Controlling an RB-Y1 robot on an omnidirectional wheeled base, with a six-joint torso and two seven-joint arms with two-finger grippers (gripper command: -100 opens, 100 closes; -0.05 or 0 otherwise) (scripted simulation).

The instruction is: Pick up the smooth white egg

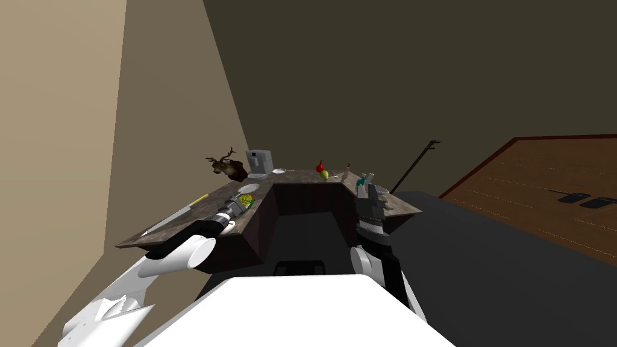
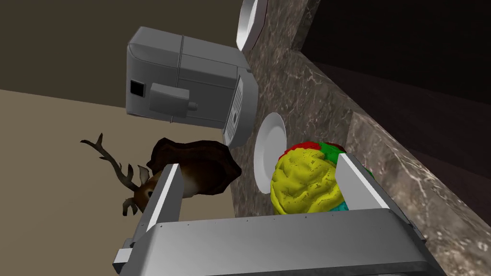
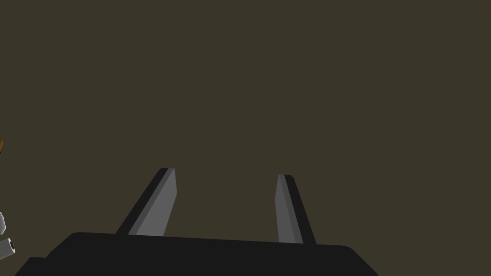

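Note:
My left gripper hangs open over the left wing of a dark marbled counter. Between its fingers, close against one of them, lies a lumpy yellow ball with red, green and teal patches. A white plate lies just past the ball. A small white rounded thing sits at the counter's inner edge beside my left wrist; I cannot tell whether it is the egg. My right gripper is open and empty, raised over the right wing.
A grey coffee machine and a mounted deer head stand beyond the ball. A second plate lies further along. A red and a green fruit and a teal figure stand at the back right. A long knife lies left.

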